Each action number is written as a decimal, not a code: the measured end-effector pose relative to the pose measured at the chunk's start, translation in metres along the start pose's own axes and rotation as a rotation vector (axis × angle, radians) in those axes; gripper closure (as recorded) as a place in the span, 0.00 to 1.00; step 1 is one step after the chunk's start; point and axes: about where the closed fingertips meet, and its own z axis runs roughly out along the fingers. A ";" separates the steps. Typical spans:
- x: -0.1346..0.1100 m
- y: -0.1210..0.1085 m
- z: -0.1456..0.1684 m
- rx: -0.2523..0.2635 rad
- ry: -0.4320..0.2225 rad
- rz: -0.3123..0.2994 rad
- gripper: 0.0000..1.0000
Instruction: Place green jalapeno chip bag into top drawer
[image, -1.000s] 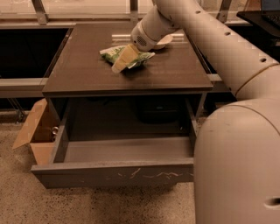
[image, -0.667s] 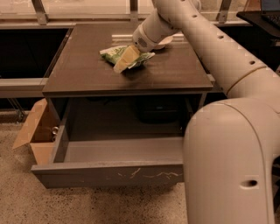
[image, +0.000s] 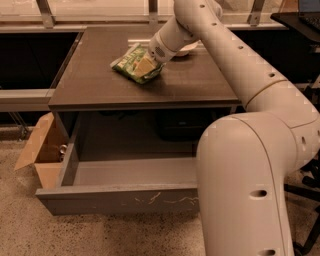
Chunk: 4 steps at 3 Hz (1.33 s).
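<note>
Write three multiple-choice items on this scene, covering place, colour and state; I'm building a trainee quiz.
1. Where is the chip bag?
A on a shelf
B on the tabletop
C in a basket

2. What colour is the chip bag?
A red
B blue
C green

3. How is the drawer?
A pulled open
B shut
C missing

Answers:
1. B: the bag lies on the tabletop, with the gripper down at it.
2. C: its wrapper is bright green.
3. A: the drawer's front panel stands well out from the table and its inner floor shows.
</note>
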 end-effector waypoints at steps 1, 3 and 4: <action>-0.003 0.001 0.001 -0.005 -0.012 -0.026 0.80; -0.052 0.043 -0.071 0.042 -0.178 -0.244 1.00; -0.077 0.096 -0.112 -0.009 -0.307 -0.407 1.00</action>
